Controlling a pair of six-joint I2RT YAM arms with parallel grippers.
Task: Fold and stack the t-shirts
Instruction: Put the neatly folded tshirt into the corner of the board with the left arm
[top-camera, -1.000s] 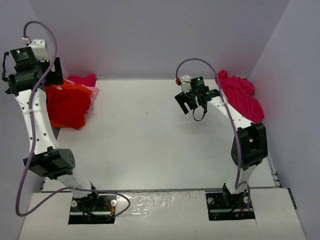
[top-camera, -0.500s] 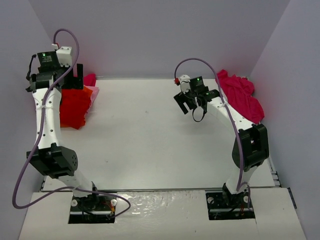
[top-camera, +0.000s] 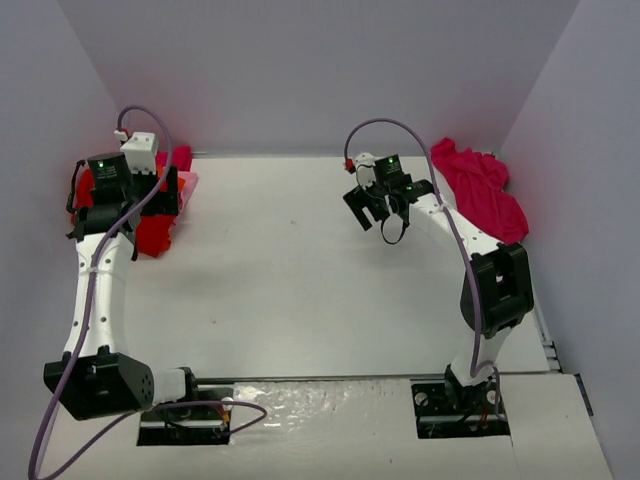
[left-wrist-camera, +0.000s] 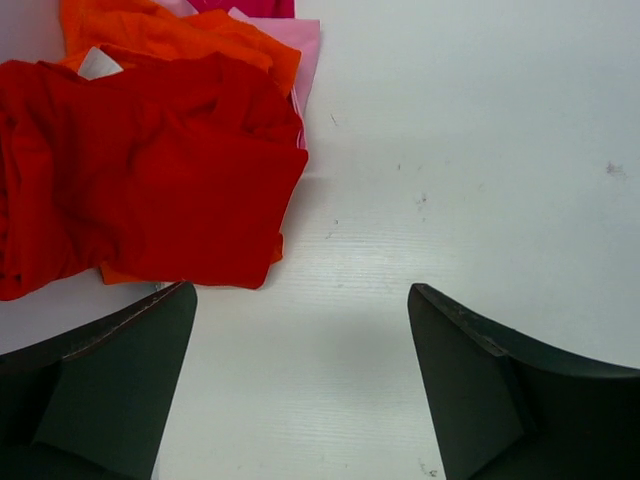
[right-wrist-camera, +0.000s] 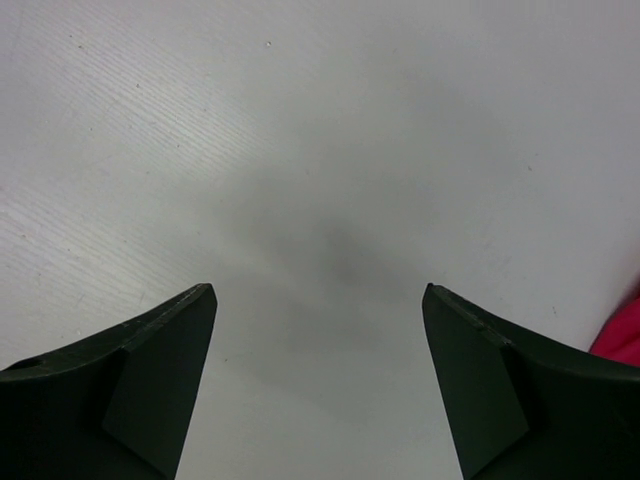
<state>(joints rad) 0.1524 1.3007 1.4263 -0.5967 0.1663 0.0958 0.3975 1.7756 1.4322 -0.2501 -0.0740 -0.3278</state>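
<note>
A folded red t-shirt (left-wrist-camera: 150, 190) lies on top of a stack at the table's far left, with an orange t-shirt (left-wrist-camera: 200, 45), a pale pink one (left-wrist-camera: 305, 40) and a magenta one (left-wrist-camera: 255, 6) showing under it. In the top view the stack (top-camera: 155, 228) is partly hidden by my left arm. My left gripper (left-wrist-camera: 300, 300) is open and empty, over bare table just right of the stack's near corner; it also shows in the top view (top-camera: 168, 192). A crumpled magenta t-shirt (top-camera: 487, 187) lies at the far right. My right gripper (top-camera: 376, 212) is open and empty over bare table, left of that shirt.
Grey walls close in the white table (top-camera: 300, 290) at the back, left and right. An edge of the magenta shirt (right-wrist-camera: 622, 338) shows at the right of the right wrist view. The right gripper (right-wrist-camera: 318, 295) hangs above its own shadow on the table.
My left arm has swung right and down from the left wall, so its gripper now sits over the stack's right edge. My right gripper has shifted slightly left.
</note>
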